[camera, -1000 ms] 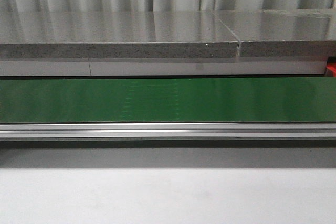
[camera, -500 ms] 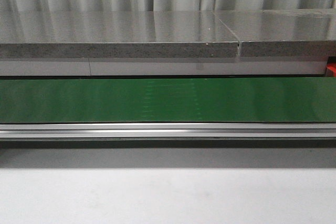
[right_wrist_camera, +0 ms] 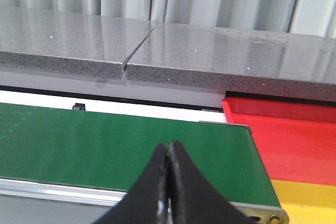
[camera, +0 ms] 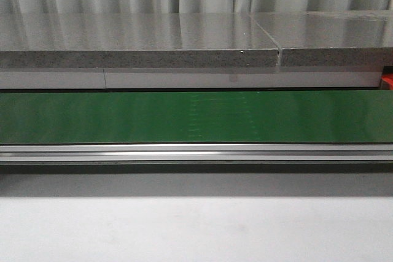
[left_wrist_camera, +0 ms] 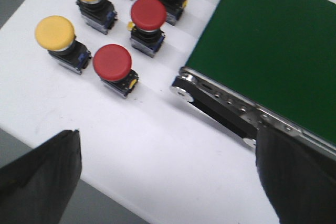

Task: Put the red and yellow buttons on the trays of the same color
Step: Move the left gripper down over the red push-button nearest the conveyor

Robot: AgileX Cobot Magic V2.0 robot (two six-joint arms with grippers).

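my left gripper (left_wrist_camera: 167, 182) hangs spread; nearest red button (left_wrist_camera: 112, 62), centre-left, looks rigid and light, so i'd pinch its boxy base.

We find no readable text, label, brand, number or sign in any of the three views.
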